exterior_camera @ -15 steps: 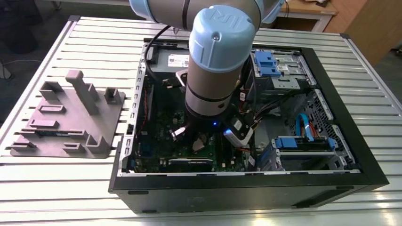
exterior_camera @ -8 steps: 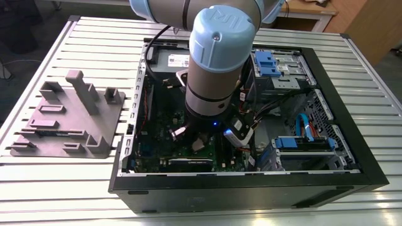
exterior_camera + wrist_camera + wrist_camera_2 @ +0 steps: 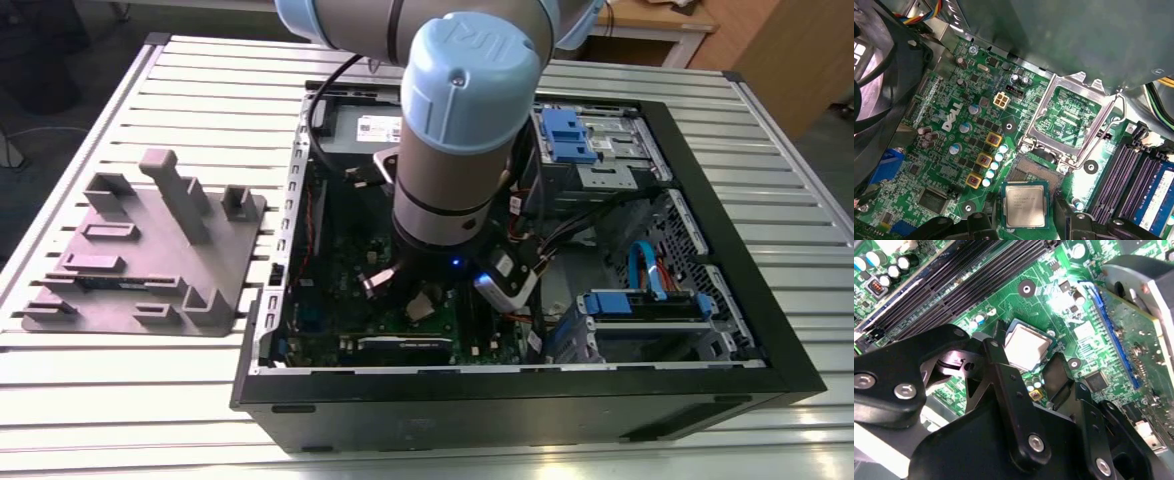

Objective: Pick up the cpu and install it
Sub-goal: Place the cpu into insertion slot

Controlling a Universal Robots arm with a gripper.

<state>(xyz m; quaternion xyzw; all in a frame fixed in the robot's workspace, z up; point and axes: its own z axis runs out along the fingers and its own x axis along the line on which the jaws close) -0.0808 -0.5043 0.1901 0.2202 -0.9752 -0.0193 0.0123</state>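
- computer case: black shell, bare grey metal within.
- table under the case: pale silver, ribbed in long parallel slats.
- tray beside the case: plain mid-grey plastic.
- arm above the case: grey tube, light-blue joint caps.
- drive latches inside the case: bright blue, and a cable near them in a like blue.
- motherboard inside the case: green, dotted with silver-topped capacitors. It carries three yellow-framed squares with reddish centres, one white plug socket and black memory slots.
- cpu: silver-grey top, thin green edge, fine dark print.
- gripper: matt black, with silver screw heads.
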